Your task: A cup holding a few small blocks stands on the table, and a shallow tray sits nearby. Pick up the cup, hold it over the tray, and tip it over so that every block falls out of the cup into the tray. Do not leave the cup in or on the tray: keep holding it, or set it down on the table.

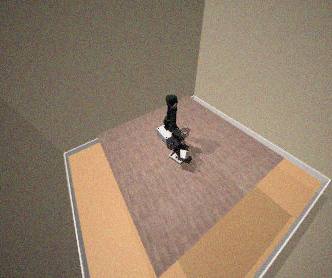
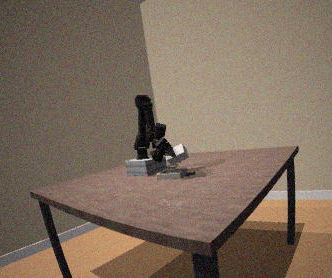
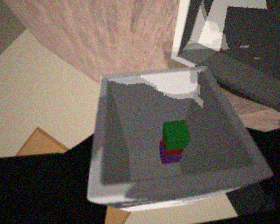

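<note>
1. The cup (image 1: 184, 154) (image 2: 179, 153) (image 3: 108, 135) is off the table, tilted, above the tray (image 1: 174, 157) (image 2: 170, 176) (image 3: 176, 37); seen from above, it overlaps part of the tray.
2. The gripper (image 1: 183, 155) (image 2: 171, 152) (image 3: 152, 121) is pinching the cup, its dark fingers at opposite sides in the wrist view.
3. A green block (image 3: 176, 135), a red block (image 3: 175, 151) and a purple block (image 3: 170, 157) are inside the cup, bunched together.
4. The tray lies on the table just in front of the pale arm base (image 1: 159, 128) (image 2: 130, 171); the exterior view shows air between cup and tray.
5. The arm (image 1: 171, 112) (image 2: 142, 122) rises from its base and bends down to the cup. The base side is tight, with base, tray and cup close together.
6. Beyond the tray, a broad stretch of the table (image 1: 181, 210) (image 2: 171, 202) reaches to its near edges, well apart from the cup.
7. The table top is brownish and streaky, on dark legs (image 2: 291, 205). Shadows fall beside the arm.
8. Orange floor (image 1: 106, 215) (image 2: 313, 215) shows past the table edges; plain beige walls (image 1: 276, 75) (image 2: 246, 75) meet it at a pale skirting (image 1: 261, 137) (image 2: 316, 194).
</note>
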{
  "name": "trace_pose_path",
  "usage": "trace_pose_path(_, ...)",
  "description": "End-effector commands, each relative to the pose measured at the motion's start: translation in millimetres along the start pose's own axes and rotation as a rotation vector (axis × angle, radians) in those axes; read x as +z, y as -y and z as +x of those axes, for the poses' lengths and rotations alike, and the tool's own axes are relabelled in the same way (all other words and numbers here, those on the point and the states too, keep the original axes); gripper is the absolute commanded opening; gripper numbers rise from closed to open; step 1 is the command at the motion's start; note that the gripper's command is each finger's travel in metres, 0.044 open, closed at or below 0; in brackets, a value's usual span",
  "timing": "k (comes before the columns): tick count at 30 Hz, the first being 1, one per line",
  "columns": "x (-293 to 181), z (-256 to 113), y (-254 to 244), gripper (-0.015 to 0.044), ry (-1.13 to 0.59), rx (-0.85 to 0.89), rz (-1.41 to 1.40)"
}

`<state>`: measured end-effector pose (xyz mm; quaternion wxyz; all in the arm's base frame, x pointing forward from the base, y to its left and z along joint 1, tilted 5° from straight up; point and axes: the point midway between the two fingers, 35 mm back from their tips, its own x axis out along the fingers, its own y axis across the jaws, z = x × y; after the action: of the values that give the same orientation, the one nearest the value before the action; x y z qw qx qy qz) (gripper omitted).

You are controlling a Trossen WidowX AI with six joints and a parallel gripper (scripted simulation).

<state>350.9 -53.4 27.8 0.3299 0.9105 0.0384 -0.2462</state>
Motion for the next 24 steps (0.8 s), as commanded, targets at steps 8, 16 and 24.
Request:
trace_pose_path(8,0.0,1.8,-0.2,0.0,-0.002,0.006,0.239)
trace_pose_path(16,0.5,2.9,0.6,0.0,-0.003,0.006,0.414)
trace_pose_path(24,0.9,4.1,1.4,0.0,-0.003,0.006,0.589)
